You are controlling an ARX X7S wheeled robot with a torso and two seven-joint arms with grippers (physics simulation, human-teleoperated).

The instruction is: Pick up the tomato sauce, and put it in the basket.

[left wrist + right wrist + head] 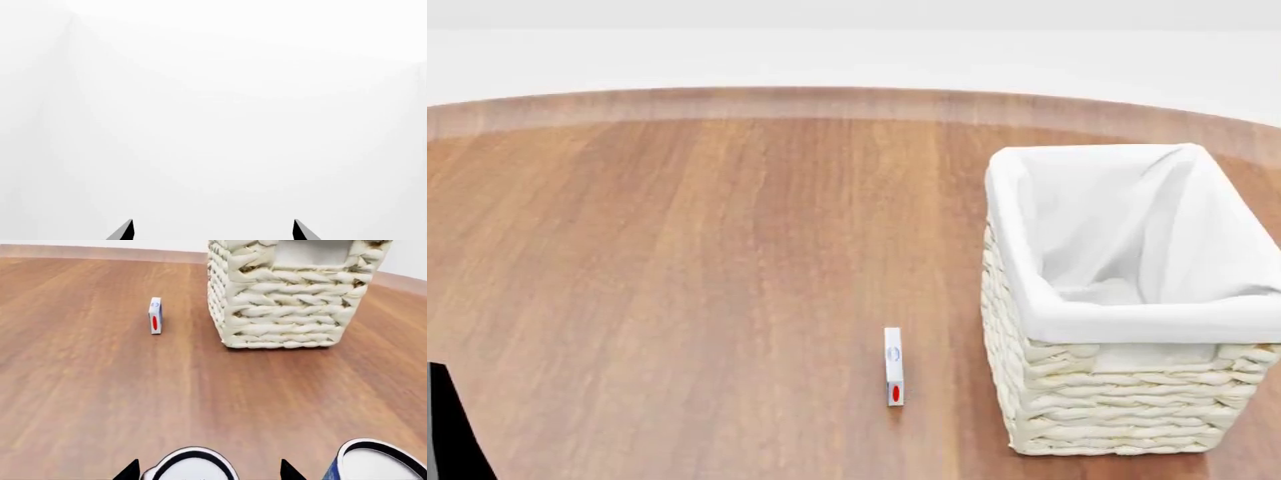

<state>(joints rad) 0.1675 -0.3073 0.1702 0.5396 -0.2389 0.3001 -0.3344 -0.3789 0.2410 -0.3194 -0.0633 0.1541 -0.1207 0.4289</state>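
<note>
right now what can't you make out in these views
- Tomato sauce: right wrist view shows only two can tops at the frame's lower edge; labels cut off, so which is which is unclear.
- Basket floor: hidden by its liner folds, head view.
- Small box: print too small.
- Left hand: sees only blank white.
- Right hand: only tips show.

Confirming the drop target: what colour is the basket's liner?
White, folded over the cream wicker basket; the liner shows best in the head view.

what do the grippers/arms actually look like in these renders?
Little shows. Each wrist view catches only two pointed fingertips, black with a grey face: left gripper, right gripper. The head view shows one plain black sliver of arm at its lower left. No cables or markings visible.
</note>
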